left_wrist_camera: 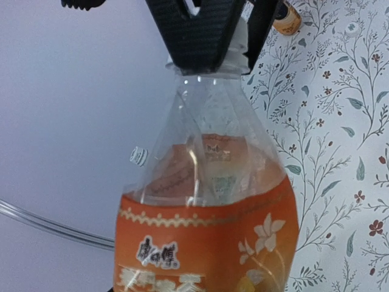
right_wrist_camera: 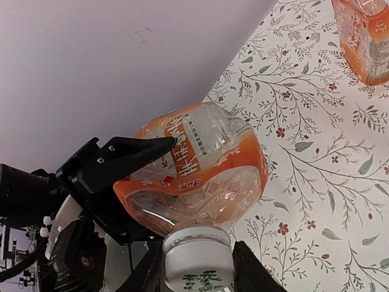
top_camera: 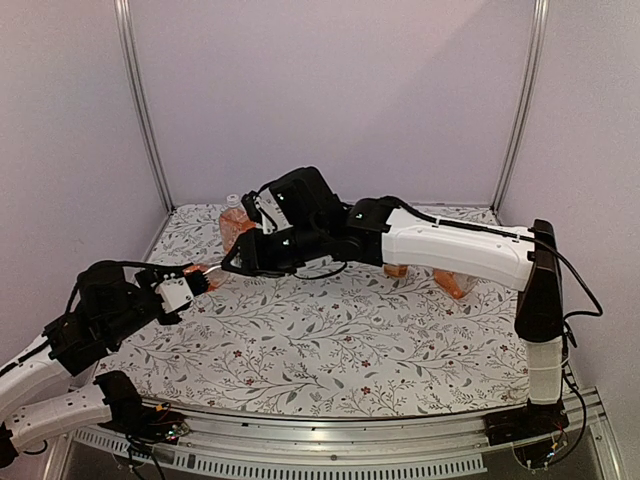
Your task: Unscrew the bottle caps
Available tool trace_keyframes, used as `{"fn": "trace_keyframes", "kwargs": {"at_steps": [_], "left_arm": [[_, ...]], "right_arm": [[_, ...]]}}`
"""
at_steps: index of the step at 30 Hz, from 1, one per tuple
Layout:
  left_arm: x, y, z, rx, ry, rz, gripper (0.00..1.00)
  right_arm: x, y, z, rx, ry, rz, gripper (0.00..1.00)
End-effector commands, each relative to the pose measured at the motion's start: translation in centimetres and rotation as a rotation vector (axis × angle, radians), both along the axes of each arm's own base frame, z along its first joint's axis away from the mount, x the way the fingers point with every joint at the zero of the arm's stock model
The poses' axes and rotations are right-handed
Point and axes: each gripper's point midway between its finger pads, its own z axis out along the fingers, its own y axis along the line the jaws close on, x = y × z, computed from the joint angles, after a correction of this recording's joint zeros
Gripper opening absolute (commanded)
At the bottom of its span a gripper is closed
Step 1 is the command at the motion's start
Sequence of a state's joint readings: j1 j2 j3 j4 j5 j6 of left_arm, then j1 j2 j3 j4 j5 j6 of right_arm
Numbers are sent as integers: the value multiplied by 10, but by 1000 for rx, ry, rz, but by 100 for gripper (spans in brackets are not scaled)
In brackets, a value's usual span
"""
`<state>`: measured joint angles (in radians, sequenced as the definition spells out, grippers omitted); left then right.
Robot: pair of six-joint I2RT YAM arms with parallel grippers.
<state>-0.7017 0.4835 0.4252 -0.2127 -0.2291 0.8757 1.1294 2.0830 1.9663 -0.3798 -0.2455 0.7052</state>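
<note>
Orange label (left_wrist_camera: 206,243) on the bottle (left_wrist_camera: 213,140) has dark, white-outlined Chinese brand script that looks like 康师傅, with more characters below cut off. The cap (right_wrist_camera: 199,261) has green Chinese print, too clipped to read.

High rear overview; close wrist views, seemingly sharing one bottle (right_wrist_camera: 206,152)

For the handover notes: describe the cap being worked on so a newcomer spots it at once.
Over the flowered table, look left of centre for the bottle held by the left end effector. The cap is the white one on its neck, the only one pinched by the right end effector.
</note>
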Motion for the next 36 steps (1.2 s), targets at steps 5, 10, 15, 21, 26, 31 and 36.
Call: {"fn": "trace_keyframes", "kwargs": {"at_steps": [5,10,15,21,26,31,36], "left_arm": [[2,1,4,9,-39,-1,15],[2,0,4,8,-38,-4,15],[1,-1,3,10,-35,-14,15],[1,-1,3,13,-37,-10,15],[1,-1,1,14,-34,-16,15],[1,-2,2,15,-37,-16,15],[0,-3,1,17,-35,-25,14]], "right_arm": [[5,4,11,46,7,2,51],[6,-9,22,49,-31,-15,47],[1,-14,29,71,-27,-7,44],[-2,-16,24,74,-8,-3,52],[-2,-17,27,81,-8,-5,46],[-2,-14,23,83,4,0,34],[-4,-10,25,94,-4,21,10]]}}
